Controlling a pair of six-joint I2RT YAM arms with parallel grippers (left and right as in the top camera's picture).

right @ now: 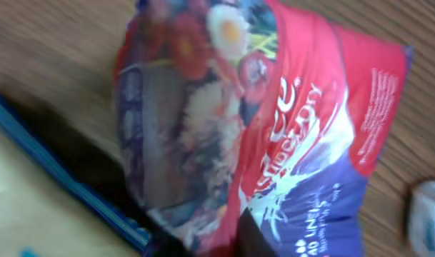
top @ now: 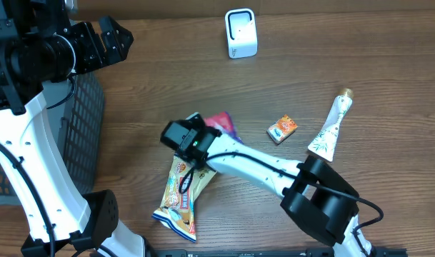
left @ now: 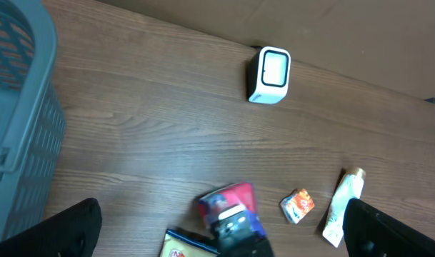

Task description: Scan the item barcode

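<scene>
A red and blue packet (top: 225, 123) hangs from my right gripper over the wooden table, partly over a yellow snack bag (top: 180, 196). My right gripper (top: 206, 134) is down at the packet's near edge. The right wrist view is filled by the packet (right: 296, 121), and my gripper (right: 231, 243) is shut on its lower edge, with a dark finger over the wrapper. No barcode shows on the blurred print. The white scanner (top: 241, 33) stands at the back of the table. My left gripper (top: 113, 39) hangs high at the back left, wide open and empty, looking down on the scanner (left: 271, 75) and packet (left: 228, 198).
A grey basket (top: 85, 135) stands at the left edge. A small orange box (top: 282, 129) and a white tube (top: 331, 128) lie to the right of the packet. The yellow bag's blue edge (right: 74, 189) runs beside the packet.
</scene>
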